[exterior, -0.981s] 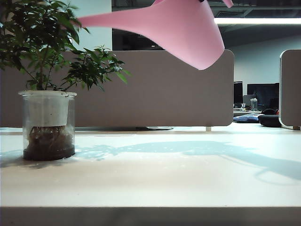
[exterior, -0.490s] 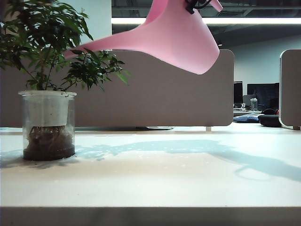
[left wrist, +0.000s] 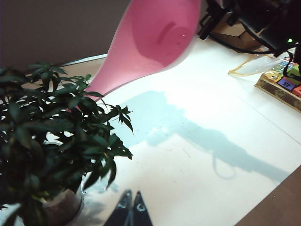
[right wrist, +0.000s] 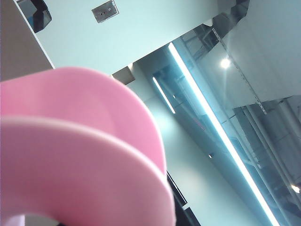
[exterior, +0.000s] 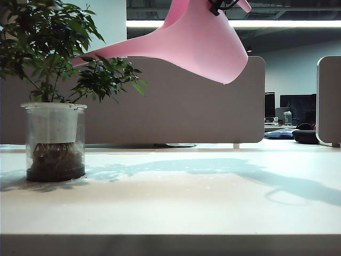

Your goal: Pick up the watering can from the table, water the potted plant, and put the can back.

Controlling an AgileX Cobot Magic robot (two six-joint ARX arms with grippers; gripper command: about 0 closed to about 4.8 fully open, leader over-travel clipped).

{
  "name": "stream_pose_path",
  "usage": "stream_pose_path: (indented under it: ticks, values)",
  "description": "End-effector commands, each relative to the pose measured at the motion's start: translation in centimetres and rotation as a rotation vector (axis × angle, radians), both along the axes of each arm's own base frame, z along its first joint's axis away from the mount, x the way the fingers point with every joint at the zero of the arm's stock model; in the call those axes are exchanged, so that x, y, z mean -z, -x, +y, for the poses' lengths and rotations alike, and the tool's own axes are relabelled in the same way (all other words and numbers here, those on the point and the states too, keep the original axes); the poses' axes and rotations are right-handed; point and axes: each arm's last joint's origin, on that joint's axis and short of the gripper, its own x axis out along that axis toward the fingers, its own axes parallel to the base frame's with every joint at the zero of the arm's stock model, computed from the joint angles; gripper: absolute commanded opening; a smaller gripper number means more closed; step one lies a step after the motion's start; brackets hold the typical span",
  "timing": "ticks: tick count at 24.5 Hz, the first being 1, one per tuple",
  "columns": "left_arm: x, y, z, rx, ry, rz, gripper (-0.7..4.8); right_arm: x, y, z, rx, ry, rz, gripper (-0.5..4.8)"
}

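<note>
Three views, one moment. Item one: watering can (exterior: 205, 45), pink plastic, held in the air above the table (exterior: 170, 202), tipped with its long spout slanting down into the upper leaves of the potted plant (exterior: 53, 80); its broad base points to the right of the exterior view and hangs well clear of the tabletop, where its shadow falls. Item two: potted plant, bushy dark green, in a clear glass cylinder with a white inner pot, soil and roots visible, standing upright at the left of the table. Item three: right claw, seen in the exterior view only as a black fitting (exterior: 217, 6) at the can's top by the handle; its fingers cannot be made out there. The right wrist view shows only the can's pink curved rim (right wrist: 84, 155) filling the near field, with ceiling strip lights beyond, so how far this claw is open cannot be told, though the can hangs from that arm. Item four: left claw (left wrist: 130, 207), shown only by the left wrist view, its two dark fingertips pressed together with nothing between them, high above the table. That view alone shows the can's open interior (left wrist: 157, 33) and a colourful box (left wrist: 282, 84) at the table's far edge.
</note>
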Motion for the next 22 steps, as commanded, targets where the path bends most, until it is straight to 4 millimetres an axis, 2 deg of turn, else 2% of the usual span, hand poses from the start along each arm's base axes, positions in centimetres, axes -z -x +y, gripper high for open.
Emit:
stream_pose_path:
  ticks: [1, 5, 11, 16, 22]
  values:
    - [-0.1, 0.0, 0.0, 0.003, 0.008, -0.012, -0.05, -1.1, 0.4, -0.3, 0.042, -0.045, -0.051, 1.66]
    - [-0.1, 0.0, 0.0, 0.003, 0.008, -0.012, -0.05, -1.0, 0.3, -0.4, 0.066, -0.108, -0.018, 1.68]
    - [-0.2, 0.0, 0.0, 0.003, 0.008, -0.012, -0.05, 0.1, -0.6, -1.7, 0.106, -0.226, 0.141, 1.70]
    - [-0.2, 0.1, 0.0, 0.003, 0.008, -0.013, -0.05, 0.9, -1.3, -3.7, 0.113, -0.412, 0.280, 1.70]
    - [-0.1, 0.0, 0.0, -0.001, 0.006, -0.012, -0.05, 0.4, -1.0, -6.4, 0.104, -0.657, 0.358, 1.70]
